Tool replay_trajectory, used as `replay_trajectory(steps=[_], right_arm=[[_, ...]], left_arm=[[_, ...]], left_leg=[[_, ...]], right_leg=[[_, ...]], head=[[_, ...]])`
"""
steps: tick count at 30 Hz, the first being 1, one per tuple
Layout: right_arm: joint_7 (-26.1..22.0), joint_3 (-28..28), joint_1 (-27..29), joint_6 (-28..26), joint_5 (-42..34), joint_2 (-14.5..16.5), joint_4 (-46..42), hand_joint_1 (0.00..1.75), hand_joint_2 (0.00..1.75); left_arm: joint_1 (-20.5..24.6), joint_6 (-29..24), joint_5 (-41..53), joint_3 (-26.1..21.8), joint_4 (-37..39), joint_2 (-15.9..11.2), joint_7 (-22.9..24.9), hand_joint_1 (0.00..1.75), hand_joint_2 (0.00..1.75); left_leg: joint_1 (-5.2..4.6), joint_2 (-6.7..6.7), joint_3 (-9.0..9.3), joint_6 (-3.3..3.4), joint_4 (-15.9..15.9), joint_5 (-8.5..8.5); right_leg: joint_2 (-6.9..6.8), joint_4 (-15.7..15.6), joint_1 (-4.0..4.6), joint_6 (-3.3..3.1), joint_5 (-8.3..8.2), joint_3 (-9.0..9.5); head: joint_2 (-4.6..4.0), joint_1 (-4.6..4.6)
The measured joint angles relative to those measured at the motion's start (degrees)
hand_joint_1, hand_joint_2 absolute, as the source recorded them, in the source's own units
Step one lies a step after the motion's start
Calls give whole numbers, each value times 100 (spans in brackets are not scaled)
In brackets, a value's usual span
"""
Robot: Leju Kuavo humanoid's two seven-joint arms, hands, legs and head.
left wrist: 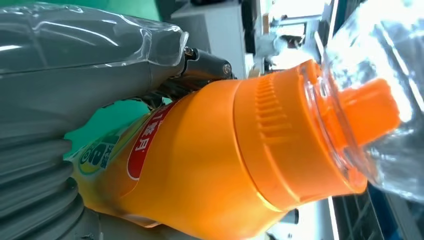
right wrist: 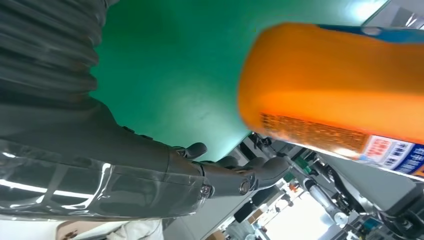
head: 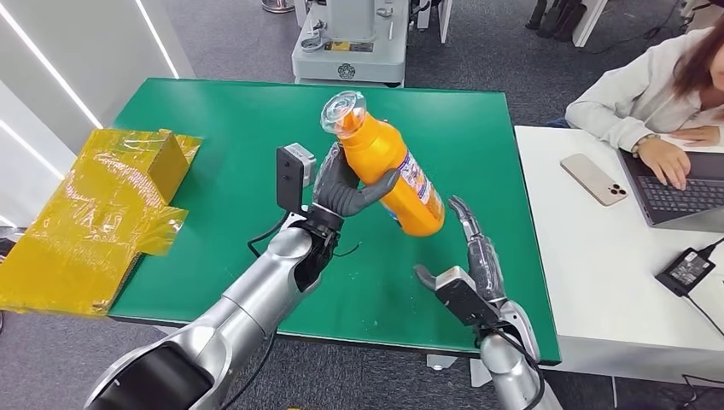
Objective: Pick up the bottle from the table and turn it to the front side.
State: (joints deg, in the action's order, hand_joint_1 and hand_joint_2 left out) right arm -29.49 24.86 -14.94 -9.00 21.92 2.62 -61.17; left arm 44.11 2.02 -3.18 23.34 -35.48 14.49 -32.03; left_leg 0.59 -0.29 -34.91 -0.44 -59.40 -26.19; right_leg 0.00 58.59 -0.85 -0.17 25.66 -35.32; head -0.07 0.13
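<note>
Gripping the orange bottle [head: 384, 166] aloft over the green worktop [head: 213, 128], the left robot hand [head: 341, 190] had the pickup done; turning remained, right robot hand [head: 470, 260] waiting open, empty.

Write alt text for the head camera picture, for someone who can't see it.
The robot's left hand grips an orange bottle lifted above a green table, tilted with its clear cap up. The right hand hangs open just below the bottle's base, not touching it. A yellow wrapped box lies at the table's left edge, and a person sits at a laptop on the right.
</note>
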Motion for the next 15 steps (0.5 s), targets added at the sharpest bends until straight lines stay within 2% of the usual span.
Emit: replay_trajectory(steps=[4,9,12,15], right_arm=[[101,-70,302,128,159,-31,-467,0,175],[153,-127,502,250,215,-61,-883,0,175],[145,-134,543,311,226,-72,-1019,0,175],[134,-135,538,339,226,-72,-1102,0,175]], left_arm=[[125,-1517,1813,233,-111,-120,-95,175,175],[289,-2454,3201,454,-132,-285,217,175,175],[438,-3270,4393,635,-57,-402,726,175,175],[674,-3855,5869,915,145,-540,1603,175,175]], left_leg=[[1,-1,1,0,1,0],[1,4,2,-1,1,1],[1,4,2,-1,1,1],[1,4,2,-1,1,1]], right_leg=[[-1,1,1,0,0,0],[4,2,1,-1,-1,0],[4,3,1,-2,-1,0],[4,3,1,-2,-2,1]], head=[[0,-1],[0,0],[0,0],[0,0]])
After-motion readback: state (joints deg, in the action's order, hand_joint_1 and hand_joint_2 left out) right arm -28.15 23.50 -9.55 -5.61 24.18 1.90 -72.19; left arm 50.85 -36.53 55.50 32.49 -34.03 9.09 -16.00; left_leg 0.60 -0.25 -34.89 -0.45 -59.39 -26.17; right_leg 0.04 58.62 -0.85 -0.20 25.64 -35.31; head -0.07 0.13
